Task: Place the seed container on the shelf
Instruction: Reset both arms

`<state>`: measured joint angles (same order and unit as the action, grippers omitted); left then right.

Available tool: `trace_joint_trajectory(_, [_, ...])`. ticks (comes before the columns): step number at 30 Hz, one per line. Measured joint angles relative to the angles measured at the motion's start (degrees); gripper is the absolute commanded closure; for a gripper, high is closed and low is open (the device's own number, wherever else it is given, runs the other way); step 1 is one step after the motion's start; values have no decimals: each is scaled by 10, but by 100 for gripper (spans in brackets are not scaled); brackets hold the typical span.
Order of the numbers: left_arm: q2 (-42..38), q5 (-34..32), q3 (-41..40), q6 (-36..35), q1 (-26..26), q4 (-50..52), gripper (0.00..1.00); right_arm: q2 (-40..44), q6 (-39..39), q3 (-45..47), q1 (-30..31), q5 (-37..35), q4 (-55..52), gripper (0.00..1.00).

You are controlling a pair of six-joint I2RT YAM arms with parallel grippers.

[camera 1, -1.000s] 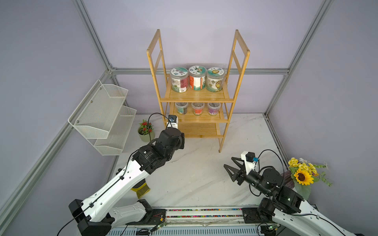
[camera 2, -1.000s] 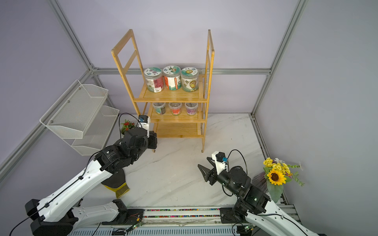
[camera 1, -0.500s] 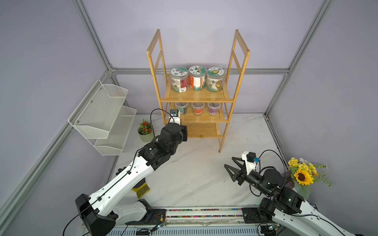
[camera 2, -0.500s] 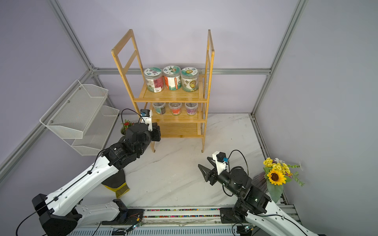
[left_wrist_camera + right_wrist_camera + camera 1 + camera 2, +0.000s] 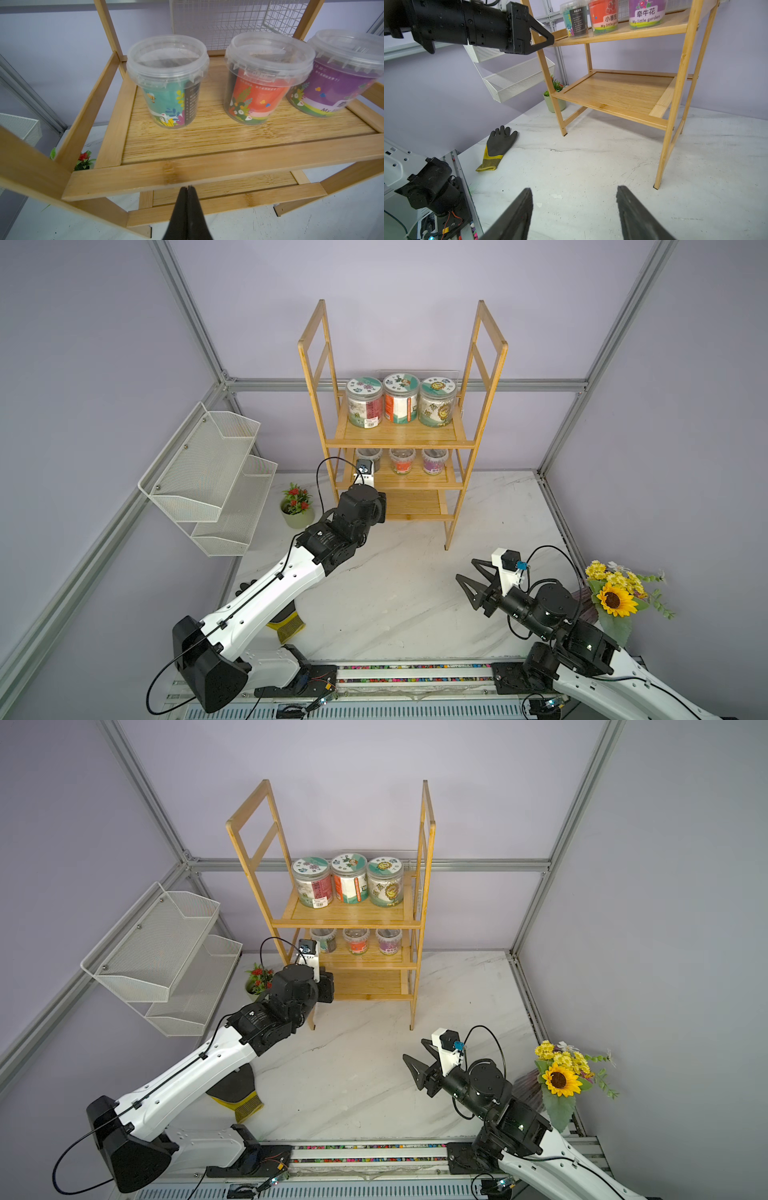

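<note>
Bamboo shelf (image 5: 399, 443) with three tiers, standing at the rear of the marble tabletop (image 5: 591, 166). The teal seed container (image 5: 170, 83) stands upright on the middle tier, lid on, at the end nearer the left arm. It is in a row with a red container (image 5: 257, 93) and a purple container (image 5: 332, 87). The left tool (image 5: 187, 188), tips pressed together and holding nothing, sits just in front of the middle tier's front rail, apart from the teal seed container. The right tool (image 5: 574, 188), tips moderately parted and empty, hovers over the tabletop, well apart from the shelf. Three taller jars (image 5: 401, 404) occupy the top tier.
</note>
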<state>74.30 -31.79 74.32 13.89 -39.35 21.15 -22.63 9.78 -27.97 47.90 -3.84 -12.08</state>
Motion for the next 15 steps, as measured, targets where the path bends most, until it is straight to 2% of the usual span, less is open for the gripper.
trace_joint_trajectory(8, [-9, 1, 6, 0, 0, -7, 100, -2, -4, 0, 0, -2, 0, 32])
trace_joint_trajectory(15, [-77, 13, -6, 5, -5, 2, 71, -13, -11, 0, 0, -3, 0, 32])
